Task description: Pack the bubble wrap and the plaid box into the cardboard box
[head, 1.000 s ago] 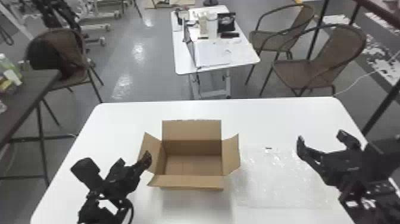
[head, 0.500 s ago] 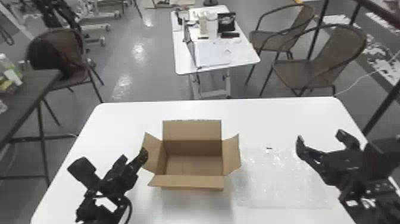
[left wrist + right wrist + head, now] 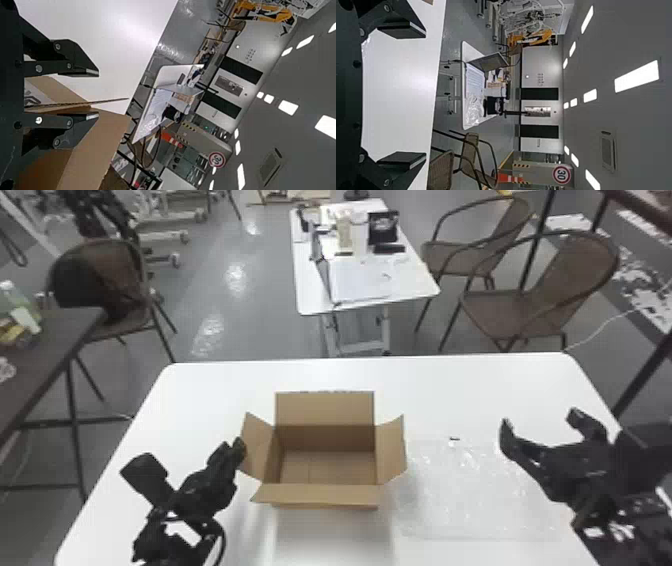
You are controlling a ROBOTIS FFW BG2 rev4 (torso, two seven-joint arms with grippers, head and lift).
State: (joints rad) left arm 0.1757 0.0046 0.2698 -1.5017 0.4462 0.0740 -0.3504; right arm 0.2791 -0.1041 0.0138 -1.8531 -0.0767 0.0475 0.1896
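Bubble wrap (image 3: 470, 490), flat, right of cardboard box (image 3: 325, 495): wants an edge pinch by right gripper (image 3: 425, 95), fingers wide, then a high lift in, while left gripper (image 3: 98, 94), narrowly parted, steadies left flap (image 3: 257, 450).

The cardboard box (image 3: 325, 495) is plain brown, the table (image 3: 215, 390) white.
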